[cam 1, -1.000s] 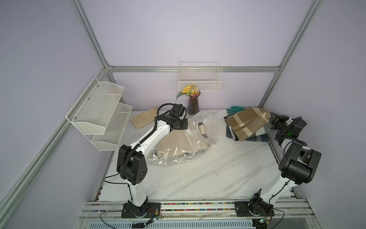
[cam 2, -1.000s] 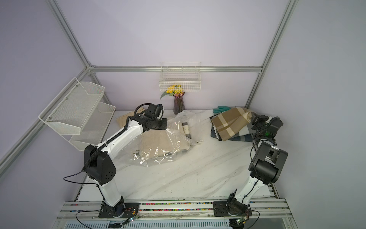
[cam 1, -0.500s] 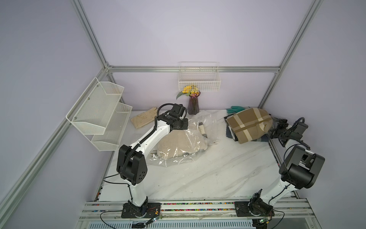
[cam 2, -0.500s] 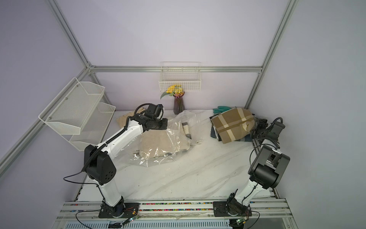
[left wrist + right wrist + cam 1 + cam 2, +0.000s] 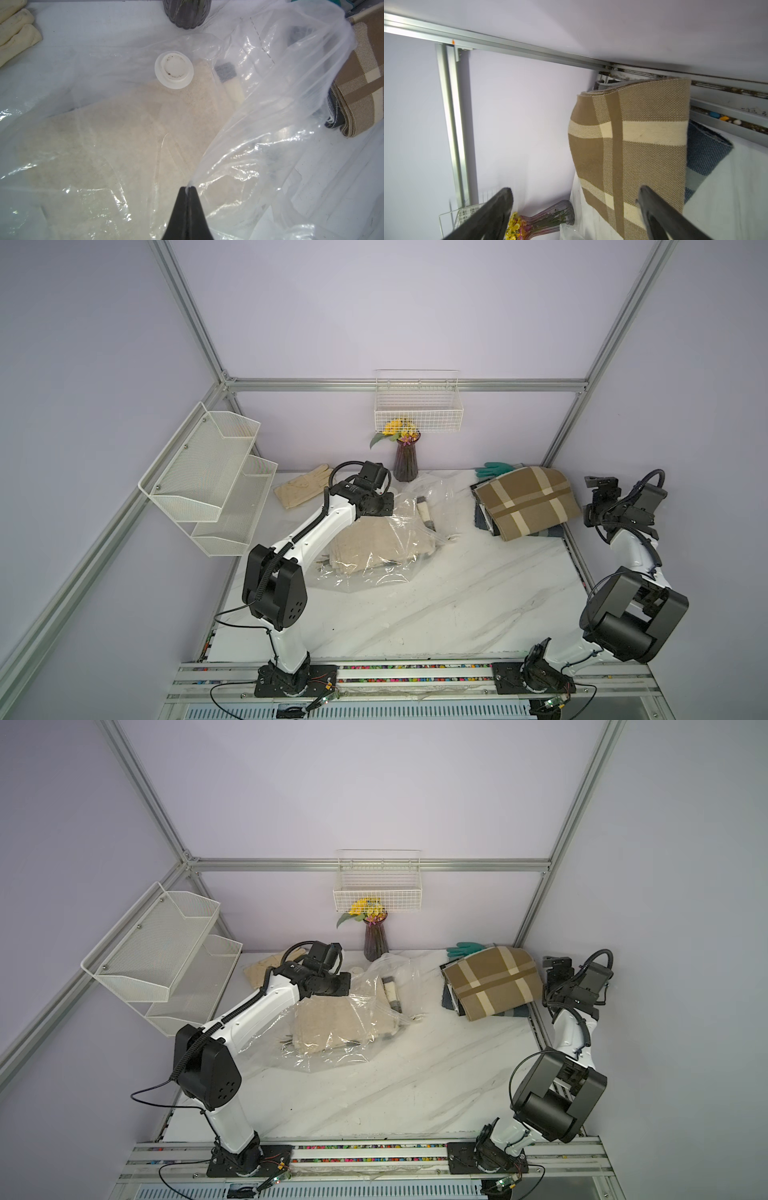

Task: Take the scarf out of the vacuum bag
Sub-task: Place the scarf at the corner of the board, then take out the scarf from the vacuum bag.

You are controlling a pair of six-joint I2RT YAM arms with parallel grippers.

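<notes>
Surface (image 5: 457, 605), marbled. Vacuum bag (image 5: 432, 497), clear, slumped just in front of the vase (image 5: 405, 462), a beige cloth (image 5: 374, 543) inside; the left gripper (image 5: 188, 188) is pinched tight on a fold of its plastic. Plaid scarf (image 5: 528, 506), outside the bag, on folded textiles well to the vase's right. Right gripper (image 5: 575, 188), jaws wide apart, empty, beside the scarf. By my reading the removal looks finished; next comes freeing the bag.

bright even light, glare on plastic (image 5: 270, 145)
</notes>
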